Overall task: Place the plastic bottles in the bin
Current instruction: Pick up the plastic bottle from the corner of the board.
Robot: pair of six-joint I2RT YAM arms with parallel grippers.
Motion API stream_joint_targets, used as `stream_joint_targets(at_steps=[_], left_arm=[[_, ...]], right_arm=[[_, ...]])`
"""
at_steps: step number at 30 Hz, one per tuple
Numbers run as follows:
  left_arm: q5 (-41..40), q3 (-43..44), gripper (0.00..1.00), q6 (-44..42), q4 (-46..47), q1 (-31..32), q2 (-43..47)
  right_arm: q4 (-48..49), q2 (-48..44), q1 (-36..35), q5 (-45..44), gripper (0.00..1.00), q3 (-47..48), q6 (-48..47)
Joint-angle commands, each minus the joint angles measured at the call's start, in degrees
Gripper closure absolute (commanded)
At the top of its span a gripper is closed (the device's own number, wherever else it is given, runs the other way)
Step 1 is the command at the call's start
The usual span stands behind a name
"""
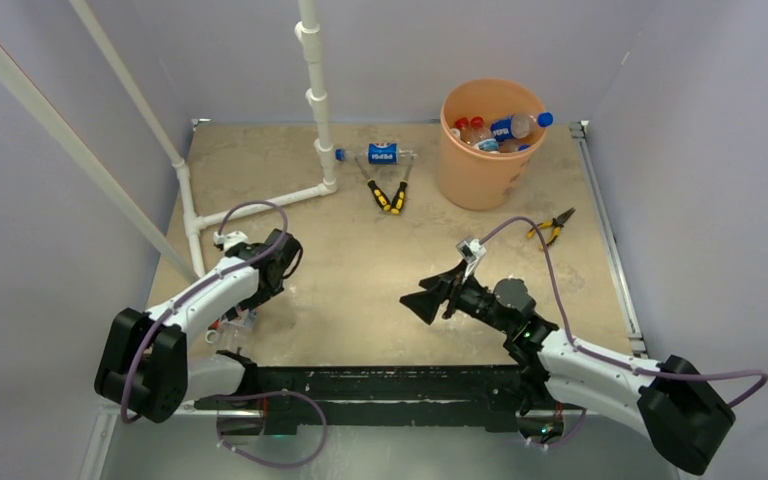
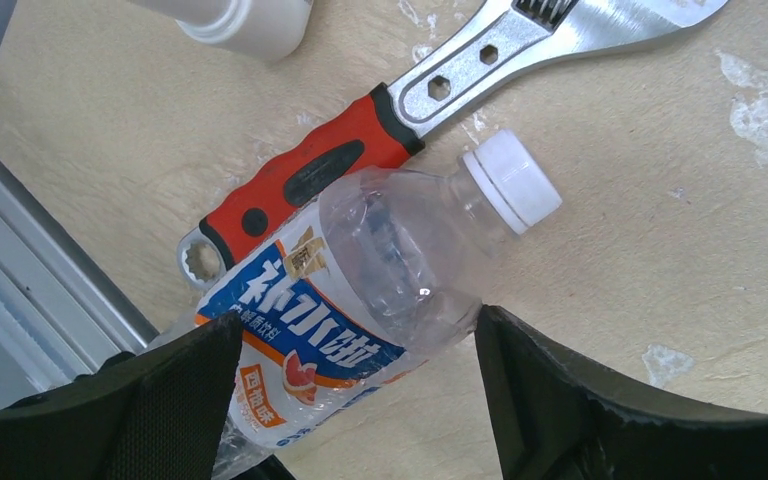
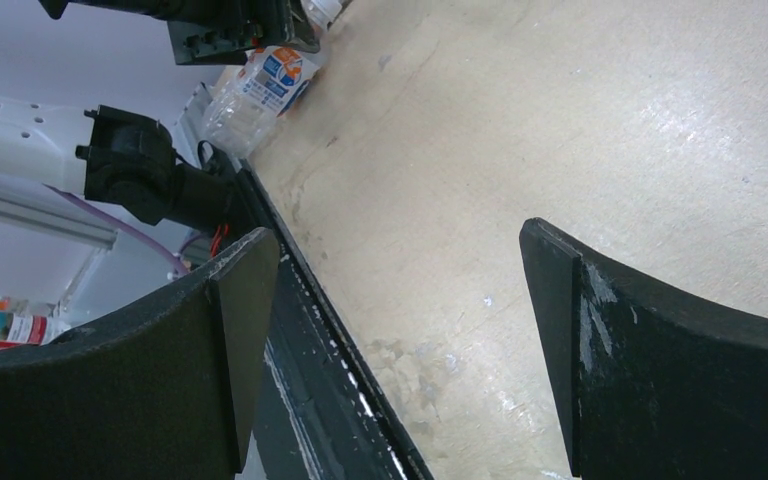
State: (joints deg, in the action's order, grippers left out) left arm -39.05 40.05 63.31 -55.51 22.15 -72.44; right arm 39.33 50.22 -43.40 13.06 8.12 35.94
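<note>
A clear plastic bottle (image 2: 380, 250) with a white cap and a blue-and-orange label lies on the table against a red-handled wrench (image 2: 360, 140). My left gripper (image 2: 357, 335) straddles it, open, with the fingertips (image 2: 520, 370) right at its sides. The same bottle (image 3: 260, 85) shows far off in the right wrist view. A blue-labelled bottle (image 1: 380, 154) lies near the back. The orange bin (image 1: 480, 170) at the back right holds several bottles (image 1: 505, 128). My right gripper (image 1: 425, 300) hovers open and empty over mid-table.
Yellow-and-black pliers (image 1: 388, 192) lie just in front of the blue-labelled bottle. Smaller pliers (image 1: 552, 226) lie right of the bin's base. A white pipe frame (image 1: 315, 100) stands at the back left. A black rail (image 1: 380, 380) runs along the near edge.
</note>
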Motion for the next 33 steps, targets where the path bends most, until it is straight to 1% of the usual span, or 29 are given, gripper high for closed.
stream_joint_targets(at_steps=[1,7,10,12,17,18,20,21,25,29,31,33], left_arm=[[11.5,-3.4,0.22,1.3,8.6,-0.3,0.8],[11.4,-3.5,0.36,-0.5,9.8,1.3,1.6],[8.9,-1.9,0.46,-0.5,8.5,3.2,2.8],[7.8,-0.9,0.50,-0.7,7.5,4.1,3.9],[6.5,1.7,0.69,-1.5,5.8,5.3,6.7],[6.4,2.3,0.71,-1.7,5.6,5.6,7.2],[6.3,3.4,0.72,-2.5,5.6,6.3,7.6],[6.0,4.4,0.69,-3.1,5.4,6.6,7.6],[1.9,7.9,0.47,-4.9,1.8,6.8,5.9],[2.4,9.8,0.13,-6.2,0.9,6.9,5.4],[2.4,10.3,0.05,-7.8,1.1,6.8,6.2],[1.6,10.5,0.01,-9.2,0.6,6.7,7.6]], right_arm=[[0.2,0.8,-0.2,0.0,0.09,2.7,-1.5],[0.5,2.1,-0.2,-0.4,0.09,3.5,-1.6],[0.0,2.3,-0.2,-0.7,0.09,4.0,-1.7],[-0.7,2.3,-0.2,-1.0,0.09,4.4,-2.0],[-2.2,1.9,-0.2,-1.8,0.09,5.3,-2.6],[-2.3,1.8,-0.2,-1.8,0.09,5.3,-2.7],[-2.5,1.6,-0.2,-1.9,0.09,5.5,-2.6],[-2.6,1.6,-0.2,-2.0,0.09,5.7,-2.5],[-3.2,1.1,-0.2,-2.1,0.09,5.6,-2.5],[-3.2,0.5,-0.2,-2.4,0.09,5.1,-2.3],[-3.2,0.4,-0.2,-2.2,0.09,5.1,-2.1],[-3.4,0.2,-0.2,-2.0,0.09,5.1,-2.2]])
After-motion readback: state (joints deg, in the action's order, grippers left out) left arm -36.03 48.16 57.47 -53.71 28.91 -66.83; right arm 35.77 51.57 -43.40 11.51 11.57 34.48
